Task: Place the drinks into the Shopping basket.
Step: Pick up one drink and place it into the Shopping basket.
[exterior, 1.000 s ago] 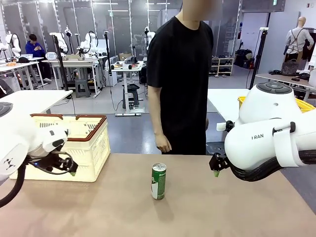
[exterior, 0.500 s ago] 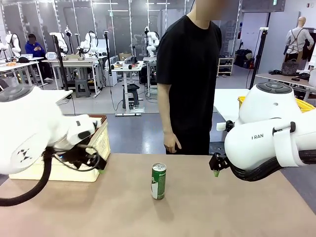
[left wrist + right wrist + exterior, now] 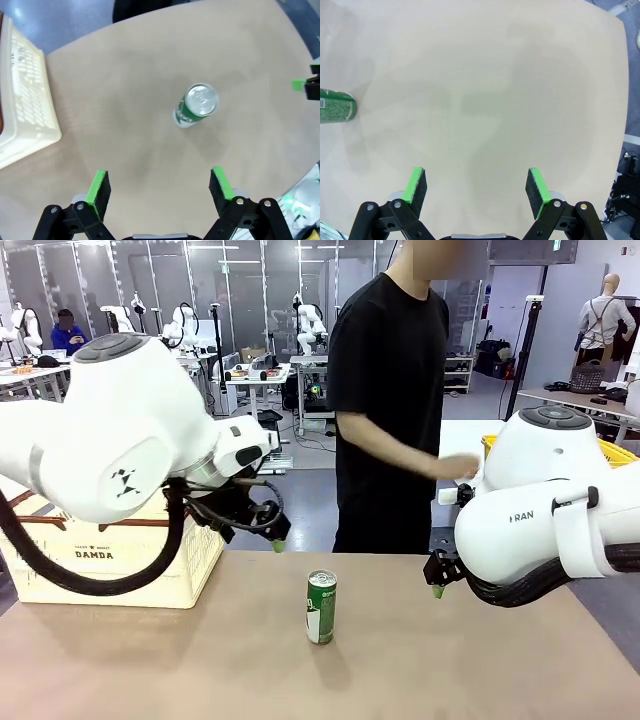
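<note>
A green can [image 3: 321,607] with a silver top stands upright in the middle of the table. My left gripper [image 3: 268,535] hangs open above the table, left of the can and a little nearer me. In the left wrist view the can [image 3: 197,104] lies ahead of the open left gripper [image 3: 160,182], with nothing between the pads. The cream Shopping basket [image 3: 110,560], marked DAMDA, sits at the table's left, partly behind my left arm; its corner [image 3: 25,110] is in the wrist view too. My right gripper [image 3: 438,580] is open right of the can; in its wrist view [image 3: 476,187] the can [image 3: 335,106] is at the left edge.
A person in a black shirt stands at the far side, one hand [image 3: 460,468] stretched to the right toward a yellow mesh basket [image 3: 615,452] on another table. Bare tabletop [image 3: 450,660] surrounds the can.
My left arm has swung from beside the basket rightward toward the can. The person has stepped right and reached an arm out to the right. The right arm and the can have not moved.
</note>
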You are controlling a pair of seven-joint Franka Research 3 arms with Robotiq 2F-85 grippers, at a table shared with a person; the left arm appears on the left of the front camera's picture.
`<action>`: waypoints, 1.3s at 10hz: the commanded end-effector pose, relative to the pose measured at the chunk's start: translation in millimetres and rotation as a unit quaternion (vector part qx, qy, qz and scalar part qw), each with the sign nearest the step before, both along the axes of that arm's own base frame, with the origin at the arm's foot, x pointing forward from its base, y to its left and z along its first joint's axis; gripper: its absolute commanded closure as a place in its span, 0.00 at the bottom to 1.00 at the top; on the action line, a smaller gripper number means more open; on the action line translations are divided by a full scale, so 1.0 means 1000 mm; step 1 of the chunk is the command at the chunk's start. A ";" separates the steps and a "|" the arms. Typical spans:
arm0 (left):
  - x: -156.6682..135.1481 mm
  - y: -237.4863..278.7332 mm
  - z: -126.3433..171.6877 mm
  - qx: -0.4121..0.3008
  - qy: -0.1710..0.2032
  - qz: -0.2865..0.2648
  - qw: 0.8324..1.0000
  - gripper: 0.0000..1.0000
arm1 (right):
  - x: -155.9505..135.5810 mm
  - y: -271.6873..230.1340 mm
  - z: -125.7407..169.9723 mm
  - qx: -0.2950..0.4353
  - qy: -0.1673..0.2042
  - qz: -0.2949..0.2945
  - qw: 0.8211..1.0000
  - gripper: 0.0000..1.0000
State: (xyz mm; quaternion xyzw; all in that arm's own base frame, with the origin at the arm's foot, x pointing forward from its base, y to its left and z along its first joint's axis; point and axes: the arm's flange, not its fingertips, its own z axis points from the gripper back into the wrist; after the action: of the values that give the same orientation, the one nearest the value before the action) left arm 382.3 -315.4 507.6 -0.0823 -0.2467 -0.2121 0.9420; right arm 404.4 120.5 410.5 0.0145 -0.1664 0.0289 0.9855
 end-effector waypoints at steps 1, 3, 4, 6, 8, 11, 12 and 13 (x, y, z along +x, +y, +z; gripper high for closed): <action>0.010 0.000 0.000 0.019 0.011 -0.019 1.000 0.00 | 0.000 -0.001 -0.002 -0.003 -0.004 0.003 1.000 0.00; 0.000 0.000 0.000 0.000 0.000 0.000 1.000 0.00 | 0.000 -0.001 -0.002 -0.003 -0.004 0.003 1.000 0.00; 0.000 0.000 0.000 0.000 0.000 0.000 1.000 0.00 | 0.000 -0.001 -0.002 -0.003 -0.004 0.003 1.000 0.00; 0.000 0.000 0.000 0.000 0.000 0.000 1.000 0.00 | 0.000 -0.001 -0.002 -0.003 -0.004 0.003 1.000 0.00; 0.004 -0.003 0.001 0.001 0.001 -0.006 1.000 0.00 | 0.000 -0.001 -0.002 -0.003 -0.004 0.003 1.000 0.00; 0.016 -0.049 -0.012 -0.024 0.016 -0.013 1.000 0.00 | 0.000 -0.001 -0.002 -0.003 -0.004 0.003 1.000 0.00; 0.019 -0.063 -0.015 -0.032 0.009 -0.013 0.999 0.00 | 0.000 -0.001 -0.002 -0.003 -0.004 0.003 1.000 0.00; 0.023 -0.076 -0.018 -0.032 0.020 0.005 0.999 0.00 | 0.000 -0.001 -0.002 -0.003 -0.004 0.003 1.000 0.00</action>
State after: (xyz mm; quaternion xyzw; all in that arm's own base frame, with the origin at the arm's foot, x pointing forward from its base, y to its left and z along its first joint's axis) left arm 394.7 -371.4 489.3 -0.1137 -0.2290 -0.2187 0.9417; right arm 404.4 120.6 410.6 0.0145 -0.1665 0.0289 0.9855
